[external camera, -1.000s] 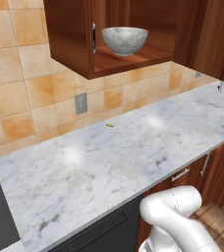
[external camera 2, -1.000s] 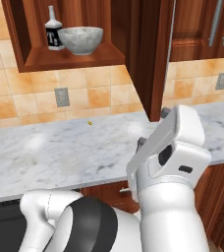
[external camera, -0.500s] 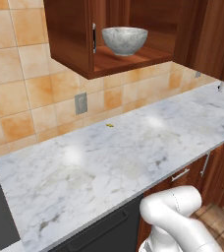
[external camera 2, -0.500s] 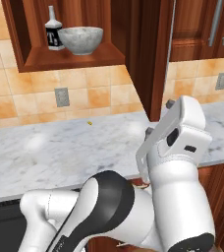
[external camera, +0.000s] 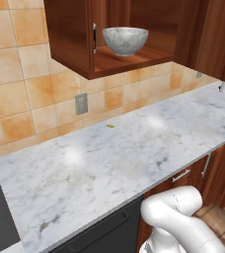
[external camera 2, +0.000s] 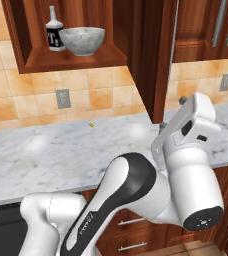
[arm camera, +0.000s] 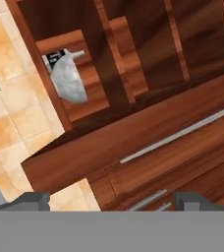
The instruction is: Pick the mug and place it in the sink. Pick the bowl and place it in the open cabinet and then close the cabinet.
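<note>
Arm swung right since earlier; bowl (external camera 2: 82, 40) upright, mouth up, on cabinet (external camera 2: 71, 59) shelf; hand (arm camera: 109, 201) released, empty.

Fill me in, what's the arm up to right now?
The wide speckled grey stone-like bowl already sits on the shelf of the dark red-brown wooden wall cabinet, beside a small white bottle with a black label. The cabinet's flat door with the long silver bar handle is open. The white arm's two-finger gripper is open, holds nothing, and faces that door, so closing it looks like the step left.
</note>
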